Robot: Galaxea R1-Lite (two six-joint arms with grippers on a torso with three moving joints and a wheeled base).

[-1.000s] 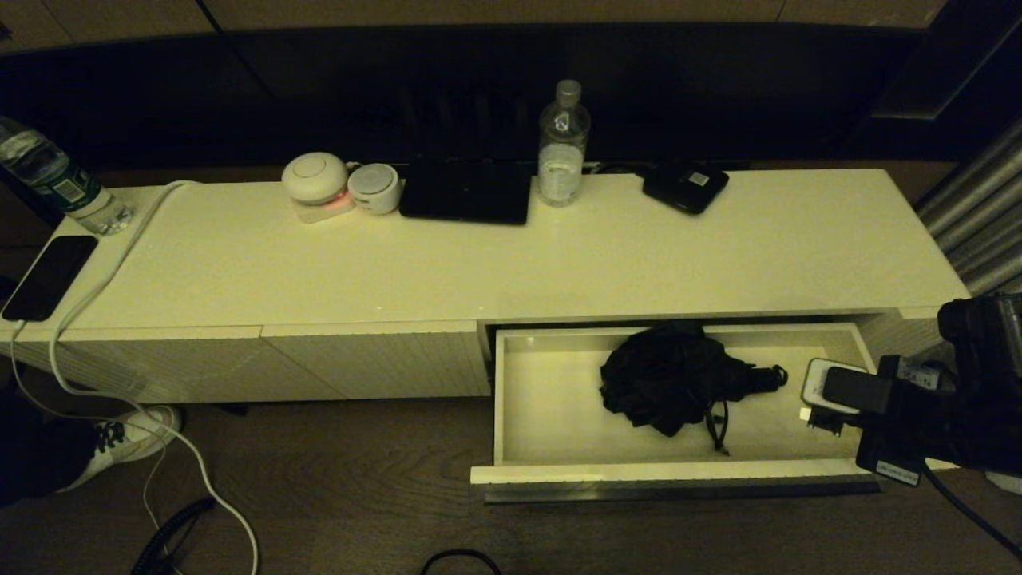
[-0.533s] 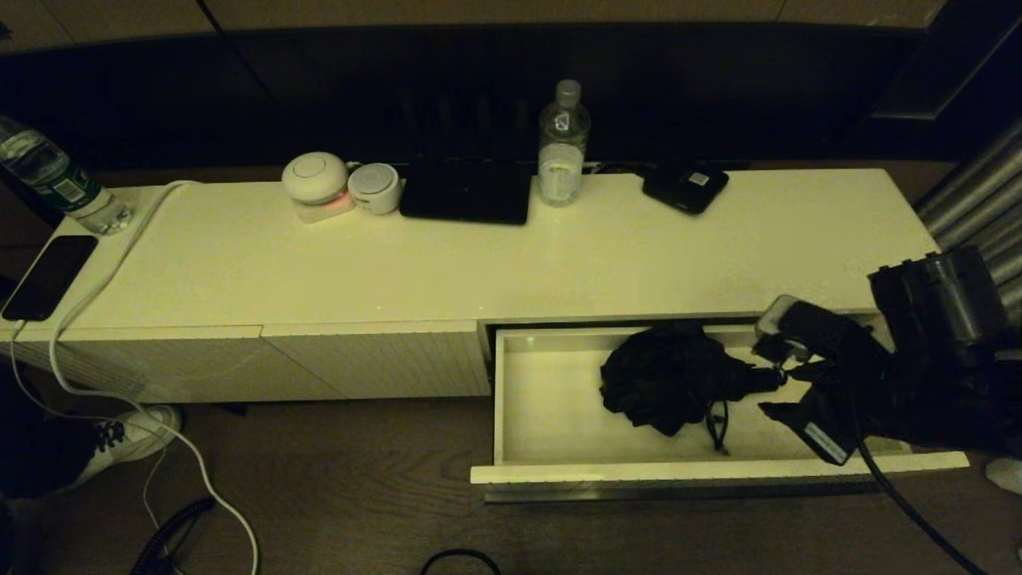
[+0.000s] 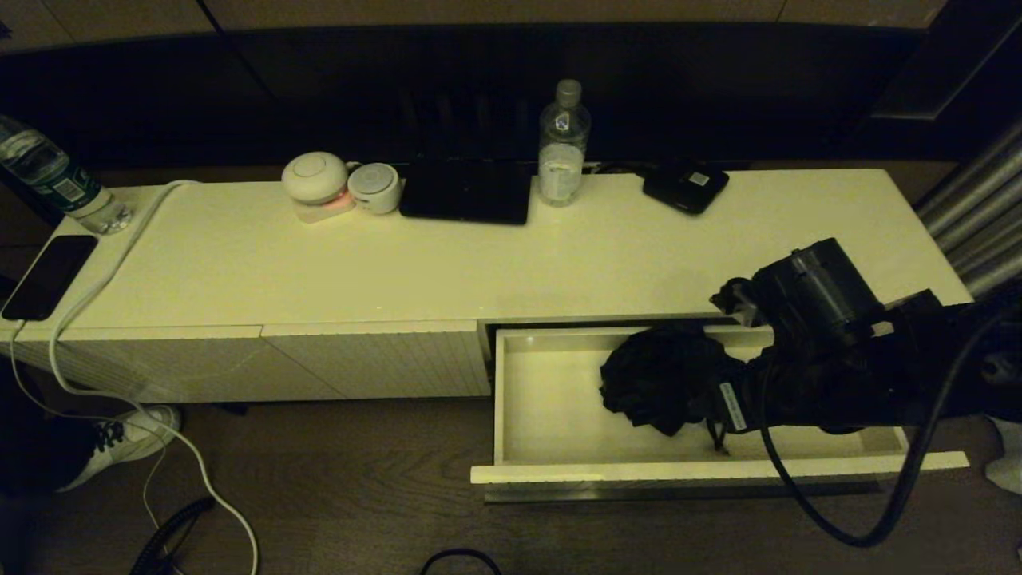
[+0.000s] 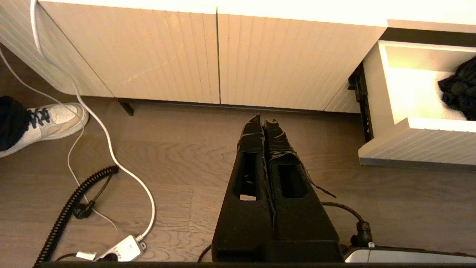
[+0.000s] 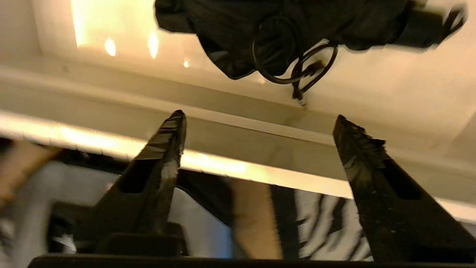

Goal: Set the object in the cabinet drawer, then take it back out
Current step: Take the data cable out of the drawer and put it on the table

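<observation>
The right hand (image 5: 256, 123) sits over the right part of the pulled-out cabinet drawer (image 3: 551, 471), fingers spread wide and holding nothing. The object (image 3: 659, 379), a crumpled black bundle that may be a folded umbrella with a looped cord, lies on the white drawer floor just ahead of the fingertips; in the right wrist view it (image 5: 282, 33) is clear of both fingers. Whether the arm's casing touches it in the head view cannot be told, since black overlaps black there.

The left hand (image 4: 264, 118) hangs low over the wood-grain floor (image 4: 178, 149), fingers pressed together and empty, well apart from the drawer and in front of the ribbed front panels (image 4: 186, 56) of the cabinet.

Surface: the cabinet top (image 3: 559, 263), serving as a table, is flat and white. Behind the right hand, along the far edge, stand a clear water bottle (image 3: 564, 144), a black tablet (image 3: 467, 192), a small black box (image 3: 685, 188) and two round white devices (image 3: 339, 188). Far from the right hand, at the opposite end, are a second bottle (image 3: 56, 180), a dark phone (image 3: 48, 275) and a white cable (image 3: 120, 255) running down to the floor.

Room: dim, with a dark wall behind the cabinet. A white sneaker (image 3: 128, 443) and a coiled black cord (image 4: 74, 204) lie on the floor.
</observation>
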